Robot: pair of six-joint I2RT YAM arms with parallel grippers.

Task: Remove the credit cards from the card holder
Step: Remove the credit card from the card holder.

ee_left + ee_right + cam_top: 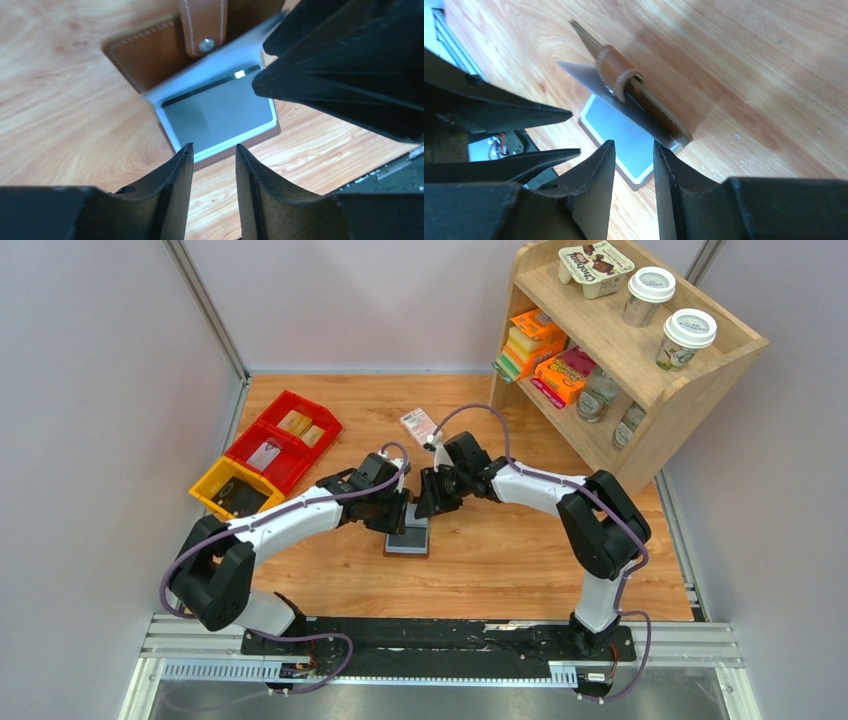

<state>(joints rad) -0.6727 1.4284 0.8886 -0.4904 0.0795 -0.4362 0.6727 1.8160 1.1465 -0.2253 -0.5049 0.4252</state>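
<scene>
The brown leather card holder (pixel 408 538) lies open on the wooden table between my two grippers. In the left wrist view its snap-tab flap (pixel 202 27) stands raised behind the pale blue-grey pocket, and a grey credit card (pixel 220 112) with a dark stripe lies in that pocket. My left gripper (pixel 214 146) is open and empty, its tips at the card holder's near edge. My right gripper (pixel 634 142) is open just above the pocket (pixel 621 137), its right fingertip (pixel 663 150) against the corner of the raised flap (pixel 644 100). Nothing sits between either pair of fingers.
A pink-and-white patterned box (pixel 418 424) lies behind the grippers. Red bins (pixel 285 440) and a yellow bin (pixel 232 488) stand at the left. A wooden shelf (pixel 700 370) with cups and packets stands at the back right.
</scene>
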